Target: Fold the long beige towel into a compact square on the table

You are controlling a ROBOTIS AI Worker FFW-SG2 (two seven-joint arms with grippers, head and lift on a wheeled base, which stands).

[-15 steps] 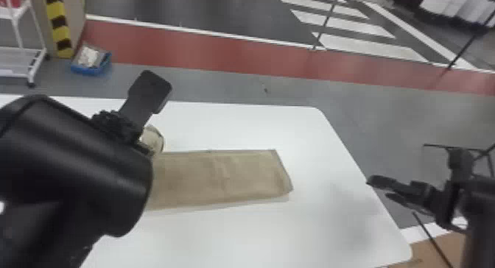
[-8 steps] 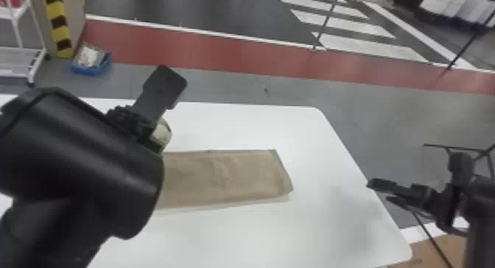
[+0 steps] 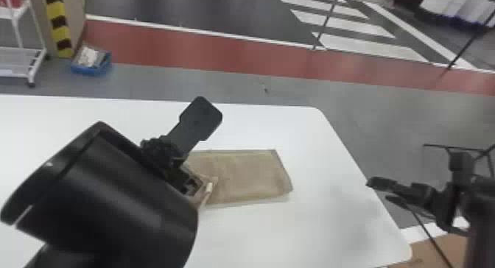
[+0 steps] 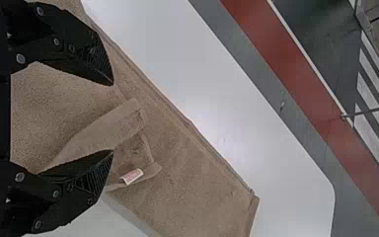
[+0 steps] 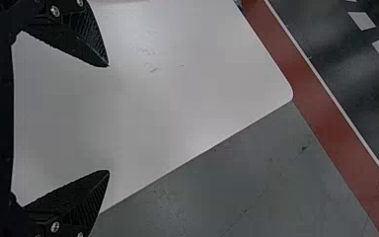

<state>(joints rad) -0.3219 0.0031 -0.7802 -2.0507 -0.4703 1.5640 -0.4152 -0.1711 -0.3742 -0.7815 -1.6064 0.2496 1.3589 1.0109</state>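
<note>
The white worktop (image 3: 280,234) has rounded corners and stands on a grey floor (image 3: 368,120); the beige towel (image 3: 246,175) lies flat along it as a long strip, its squared end pointing towards the robot's right; nearer the left pincer (image 3: 180,151), a loose flap (image 4: 106,128) sits folded on the strip, with a small white tag (image 4: 132,176) at its edge; that pincer is open over the towel, its two fingers spread well apart; the right pincer (image 3: 379,191) is also open, waiting by the worktop's right edge.

Beyond the worktop, a red band (image 3: 221,50) edged in white crosses the floor, with white stripes (image 3: 368,46) on darker ground behind; at the far left are a white wheeled rack (image 3: 22,59), a yellow-and-black striped post (image 3: 59,24) and a blue tray (image 3: 90,68) of pale stuff; brown cardboard (image 3: 442,250) shows near the worktop's near right corner.
</note>
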